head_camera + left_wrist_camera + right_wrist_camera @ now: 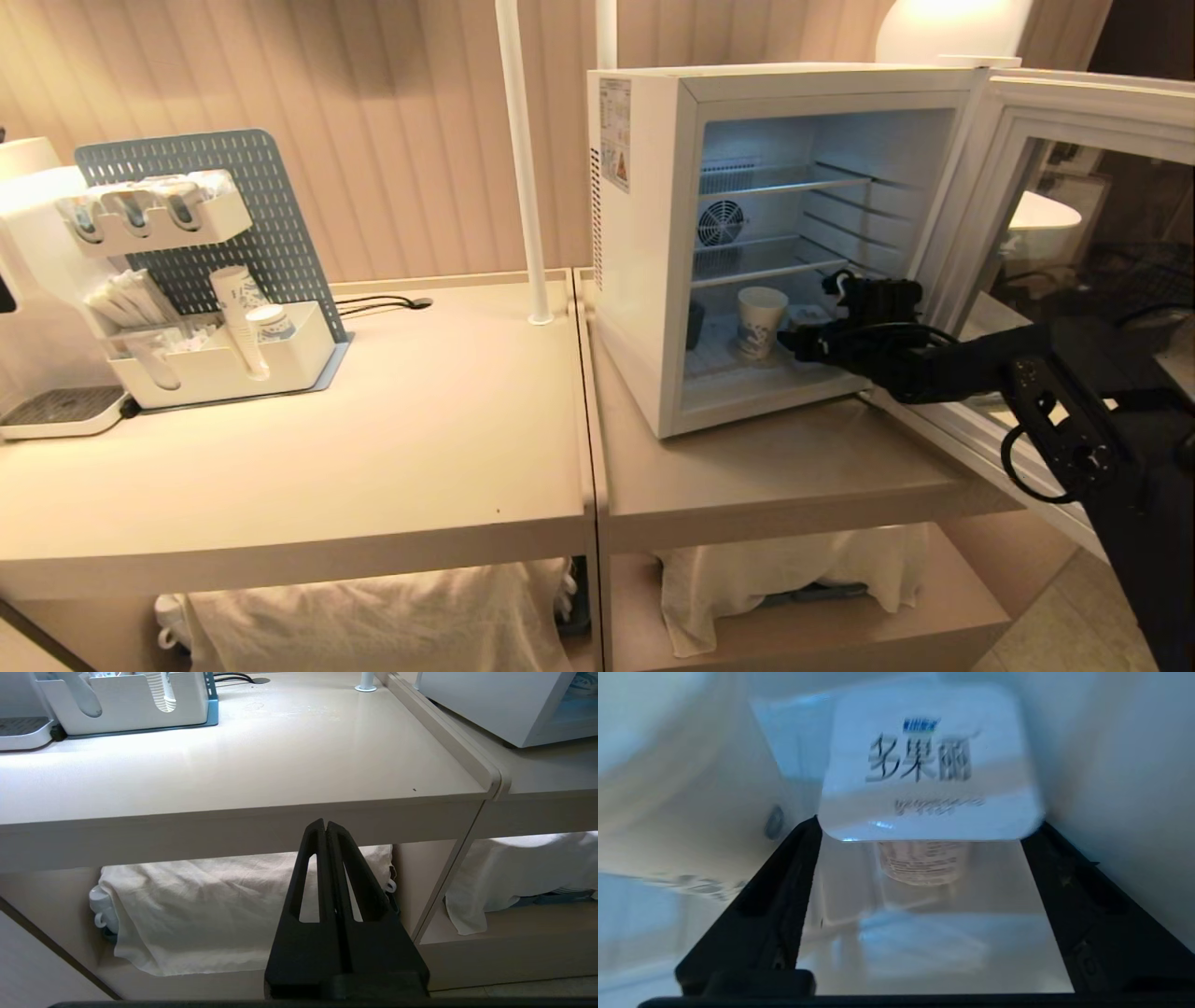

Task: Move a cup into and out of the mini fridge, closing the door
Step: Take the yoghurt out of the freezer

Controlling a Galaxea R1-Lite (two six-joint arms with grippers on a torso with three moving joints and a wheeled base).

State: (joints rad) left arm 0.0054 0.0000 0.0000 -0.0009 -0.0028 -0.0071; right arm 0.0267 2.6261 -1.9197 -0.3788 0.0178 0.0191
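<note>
the tapered white paper cup with a blue print [761, 322] stands upright on the floor of the boxy white mini fridge [644, 243], toward the front edge of that floor and nearer its left wall than its right, below the two wire shelves [784, 182] and the round rear fan [721, 224]. the fridge's pale-framed glass door [1046, 233] hangs wide open on the right. the black right gripper [810, 343] reaches in over the front sill, just beside the cup on its right; in the right wrist view its jaws stand wide, with a square-lidded printed tub [931, 765] between and ahead of them and the cup outside the left finger, and no finger [775, 914] can be seen touching it, though that view is blurred. so the cup looks set down and let go, and the placing half of the task seems done. the risks from here are plain: if the arm backs out at a slant, a spread finger could clip the light cup and tip it or drag it toward the sill; the arm also lies across the doorway, so the door could not swing shut without striking it. the black left gripper [327, 858] is parked low before the front edge of the beige table [243, 779], its fingers pressed together on nothing.
</note>
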